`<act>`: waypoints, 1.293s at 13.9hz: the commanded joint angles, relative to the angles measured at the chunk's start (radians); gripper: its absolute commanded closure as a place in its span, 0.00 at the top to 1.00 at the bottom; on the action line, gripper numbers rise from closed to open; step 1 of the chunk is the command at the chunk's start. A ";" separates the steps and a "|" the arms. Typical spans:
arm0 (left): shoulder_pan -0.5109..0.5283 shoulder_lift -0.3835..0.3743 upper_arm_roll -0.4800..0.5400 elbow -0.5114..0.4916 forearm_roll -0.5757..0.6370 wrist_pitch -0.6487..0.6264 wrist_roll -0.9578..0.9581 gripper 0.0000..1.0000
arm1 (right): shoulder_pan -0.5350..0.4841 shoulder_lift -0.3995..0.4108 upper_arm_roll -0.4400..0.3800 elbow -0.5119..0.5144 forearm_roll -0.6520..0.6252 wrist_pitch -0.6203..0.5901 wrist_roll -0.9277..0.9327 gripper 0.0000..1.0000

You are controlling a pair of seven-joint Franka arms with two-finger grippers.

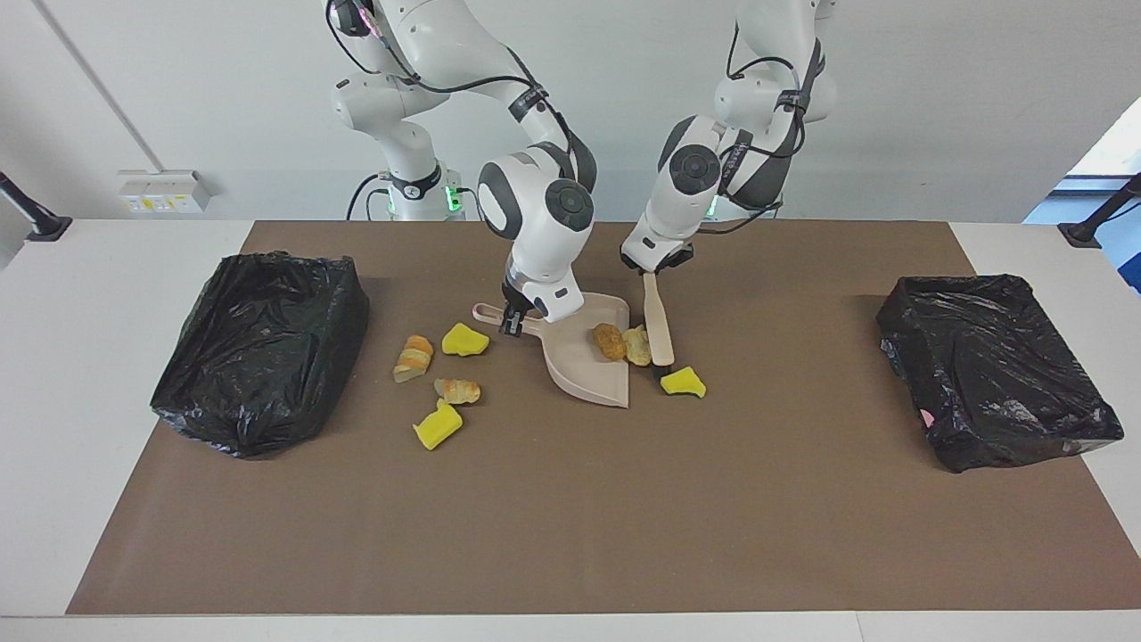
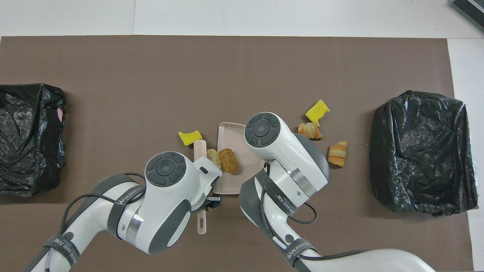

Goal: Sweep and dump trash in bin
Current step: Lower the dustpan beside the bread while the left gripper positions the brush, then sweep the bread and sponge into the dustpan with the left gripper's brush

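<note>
Near desk centre, on brown mat (image 1: 570, 535): dustpan (image 1: 584, 370) flat, handle clamped in right gripper (image 1: 511, 323). Left gripper (image 1: 655, 265) closed tight on handle of brush (image 1: 660, 328), bristle end down at pan mouth.

Step in hand, by judgement: sweeping first group of trash into pan. 2 bread lumps (image 1: 622, 343) at pan lip, pale one touching brush. 1 yellow sponge chunk (image 1: 683, 382) outside pan, just beside brush tip. 4 other pieces (image 1: 457, 390) on mat toward right arm's end of desk. Black-bagged bin (image 1: 263, 348) at that end, second bin (image 1: 994, 366) at left arm's end.

Next move, probably: brush set down on chunk's outer side, short stroke toward pan, pan held steady.

Facing view only: right gripper's hold on pan handle, hidden under wrist overhead. Overhead only: brown lump (image 2: 229, 160) fully inside pan, pale lump (image 2: 213, 156) seemingly across rim.
</note>
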 commanded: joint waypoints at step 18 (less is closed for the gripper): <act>0.017 0.083 0.264 0.196 0.073 -0.094 0.423 0.00 | -0.005 -0.023 0.004 -0.032 -0.020 0.029 0.034 0.00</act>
